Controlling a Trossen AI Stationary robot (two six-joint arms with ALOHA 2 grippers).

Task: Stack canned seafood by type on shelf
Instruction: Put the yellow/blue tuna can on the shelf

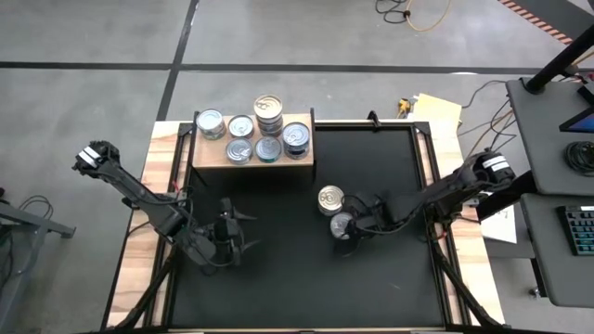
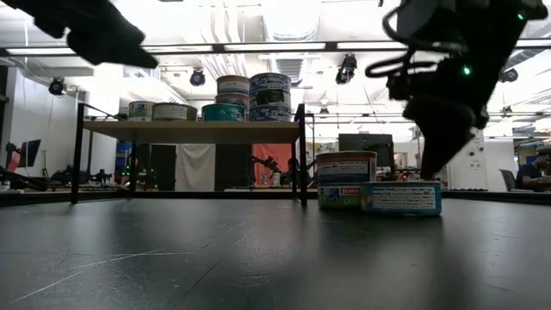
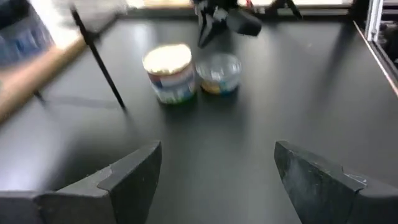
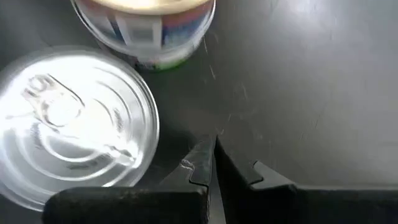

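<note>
The wooden shelf (image 1: 252, 153) stands at the table's far left and carries several cans (image 1: 239, 125), some of them stacked (image 1: 268, 113). A gold-topped can (image 1: 330, 199) and a silver-topped can (image 1: 342, 224) stand side by side on the black table (image 1: 306, 278). My right gripper (image 4: 208, 146) is shut and points down just beside the silver-topped can (image 4: 74, 124); a narrow dark gap shows between them. My left gripper (image 3: 217, 174) is open above the table's near left, with nothing between its fingers, and faces both cans (image 3: 193, 74).
The shelf's thin black legs (image 2: 301, 155) stand on the table, with open space under its board. Bare black table lies between my left gripper and the two cans. Wooden strips (image 1: 148, 213) border the table's sides. A desk with a keyboard (image 1: 575, 232) stands off to the right.
</note>
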